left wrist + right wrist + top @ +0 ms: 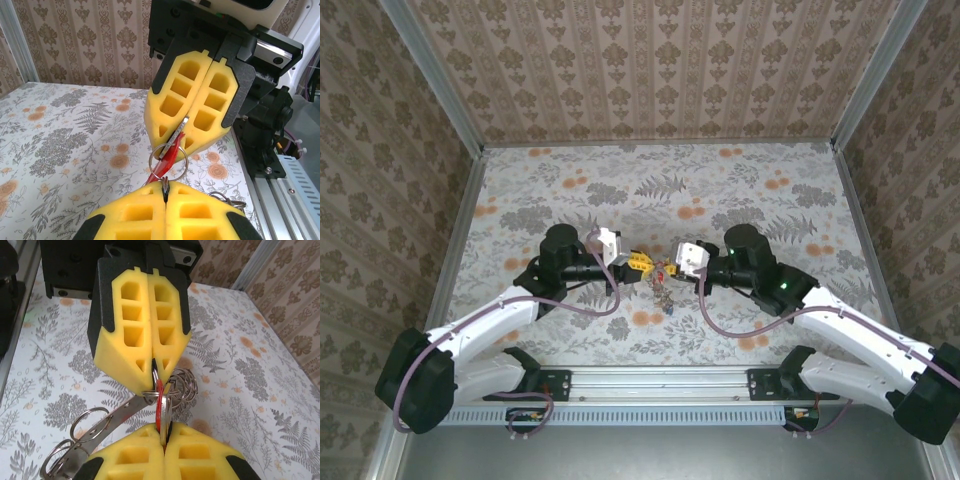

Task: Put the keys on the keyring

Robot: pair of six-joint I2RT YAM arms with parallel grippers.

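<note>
Threading step in hand. Found left gripper clamped on keyring, right gripper clamped on red-tagged key, tip to tip. Next, by judgement: feed key's loop along ring's split, holding ring steady

Keys in top view too small to tell apart, ends of red-tagged key hidden inside closed pads of left gripper and right gripper, blurred key bunch cut off at bottom edge

Left gripper and right gripper tip to tip, key bunch pinched between, dangling below. Table open all round; walls well apart.
</note>
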